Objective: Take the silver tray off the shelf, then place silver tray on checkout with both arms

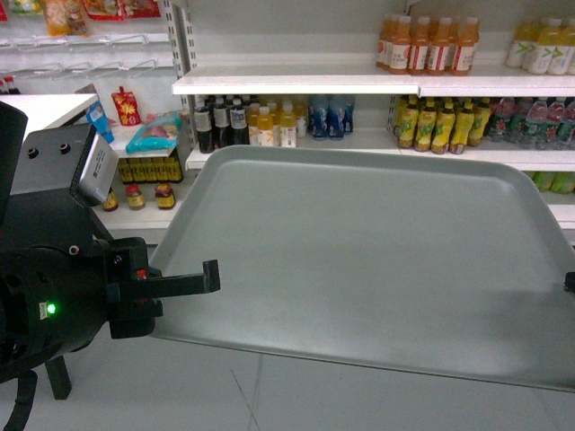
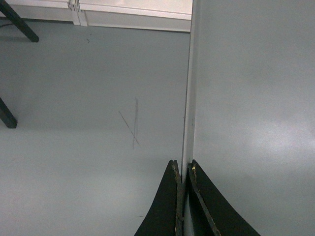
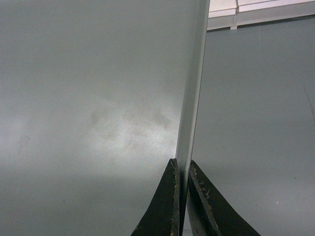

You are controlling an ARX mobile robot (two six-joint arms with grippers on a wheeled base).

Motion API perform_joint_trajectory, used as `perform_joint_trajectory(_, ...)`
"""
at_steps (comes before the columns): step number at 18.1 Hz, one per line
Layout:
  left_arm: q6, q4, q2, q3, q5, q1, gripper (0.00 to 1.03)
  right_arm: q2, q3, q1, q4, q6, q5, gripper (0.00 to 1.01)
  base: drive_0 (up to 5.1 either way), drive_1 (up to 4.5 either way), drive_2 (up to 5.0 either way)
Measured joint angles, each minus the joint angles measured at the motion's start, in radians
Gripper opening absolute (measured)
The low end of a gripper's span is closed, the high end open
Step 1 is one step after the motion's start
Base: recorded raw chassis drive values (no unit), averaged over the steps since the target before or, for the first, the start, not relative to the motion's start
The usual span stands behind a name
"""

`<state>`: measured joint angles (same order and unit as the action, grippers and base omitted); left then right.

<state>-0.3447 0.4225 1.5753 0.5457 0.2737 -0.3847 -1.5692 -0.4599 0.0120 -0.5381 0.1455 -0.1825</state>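
Matte grey-green and plain, the silver tray (image 1: 359, 260) fills most of the head view, held in the air above the pale floor (image 1: 269, 395) and in front of the shelf (image 1: 296, 83), not resting on any board. Its far rim runs just below the lower row of bottles (image 1: 269, 121) on that shelf, and its near edge slants down toward the right of the view. At the tray's left edge, the left gripper (image 1: 193, 280) reaches in from the bulky black arm (image 1: 54, 296), which carries a green light (image 1: 51, 309) and a grey box (image 1: 94, 168); one flat finger lies over the rim. The left wrist view shows this gripper (image 2: 184, 177) with both black fingers pinched tight onto the tray (image 2: 251, 98) rim, which runs straight up between them, with floor to the left of the tray. At the tray's right edge, only a small black tip of the right gripper (image 1: 570, 282) shows in the head view. The right wrist view shows the right gripper (image 3: 182, 172) likewise clamped on the rim of the tray (image 3: 93, 98), the tray surface to its left, floor to its right. More drink bottles (image 1: 429, 43) stand on the shelf's upper board, behind the tray.
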Motion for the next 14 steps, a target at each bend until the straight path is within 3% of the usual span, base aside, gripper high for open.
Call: perform_joint_trajectory(14,0.000,-0.003,-0.003,0.000,0.000,0.000,0.03,0.001,0.002,0.000,0.002,0.000,0.000,0.03,0.0,0.00,0.0)
